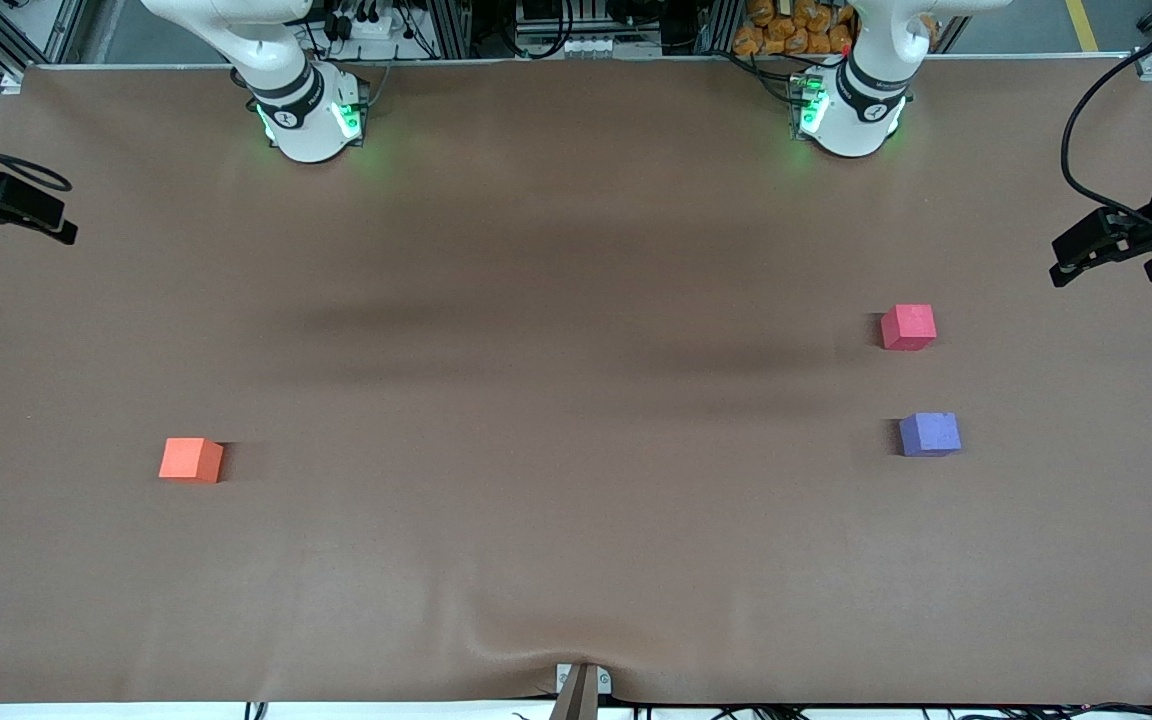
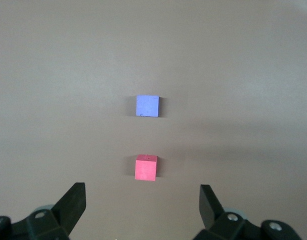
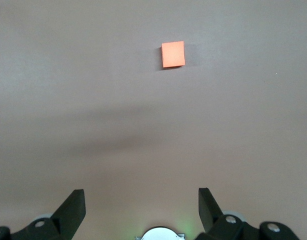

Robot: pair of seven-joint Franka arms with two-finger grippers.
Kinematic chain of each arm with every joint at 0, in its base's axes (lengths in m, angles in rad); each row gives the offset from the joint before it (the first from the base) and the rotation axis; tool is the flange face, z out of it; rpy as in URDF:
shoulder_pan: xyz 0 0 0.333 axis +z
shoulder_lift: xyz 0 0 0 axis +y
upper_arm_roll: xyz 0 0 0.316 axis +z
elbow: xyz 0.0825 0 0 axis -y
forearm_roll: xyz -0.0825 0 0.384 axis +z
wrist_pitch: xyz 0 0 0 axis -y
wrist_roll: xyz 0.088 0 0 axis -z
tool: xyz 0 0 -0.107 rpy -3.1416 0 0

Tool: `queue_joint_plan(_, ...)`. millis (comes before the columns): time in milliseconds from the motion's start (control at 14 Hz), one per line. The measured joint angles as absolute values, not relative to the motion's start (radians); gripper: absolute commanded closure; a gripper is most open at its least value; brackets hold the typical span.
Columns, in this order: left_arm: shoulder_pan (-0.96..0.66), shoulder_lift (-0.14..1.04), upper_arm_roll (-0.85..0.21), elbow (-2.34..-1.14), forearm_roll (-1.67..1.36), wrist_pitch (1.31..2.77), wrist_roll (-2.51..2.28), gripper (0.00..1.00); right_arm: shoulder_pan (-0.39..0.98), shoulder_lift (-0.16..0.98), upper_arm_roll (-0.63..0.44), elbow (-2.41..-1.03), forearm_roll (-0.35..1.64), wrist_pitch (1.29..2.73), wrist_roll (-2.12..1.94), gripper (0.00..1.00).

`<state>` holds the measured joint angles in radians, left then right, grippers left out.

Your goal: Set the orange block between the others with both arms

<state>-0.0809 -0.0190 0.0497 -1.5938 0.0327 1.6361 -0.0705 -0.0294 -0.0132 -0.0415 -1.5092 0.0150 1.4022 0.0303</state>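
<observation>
Orange block (image 1: 190, 459) sat alone on the brown table (image 1: 556, 400) toward the right arm's end, well apart from the two other cubes and a little nearer the front camera's edge than the middle of the cloth. It rested flat, with nothing touching it. Toward the left arm's end stood the pinkish-red cube (image 1: 908, 327) and the purple-blue cube (image 1: 930, 434), the purple-blue one nearer the front camera, with an open strip of table between them. The left gripper (image 2: 142, 202) hung in the air over the table near the pinkish-red cube, its fingers (image 2: 73, 202) spread wide apart and holding nothing; in the left wrist view both cubes lay ahead of it, one past the other. The right gripper (image 3: 141, 202) likewise hung over bare table at its own end, fingers (image 3: 73, 205) wide apart and empty, with the orange block ahead of it in the right wrist view and clear of the pads. Both arms' white bases, lit green, stood along the table's edge farthest from the front camera. Neither gripper touched any cube.
</observation>
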Motion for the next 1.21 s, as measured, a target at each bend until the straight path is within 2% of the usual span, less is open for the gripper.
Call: queue_joint_plan(1211,-0.079,-0.017,0.051,-1.594,0.033,1.636,-0.070,0.00,-0.071,-0.010,-0.044,-1.510,0.015,1.425,0.031,0.00)
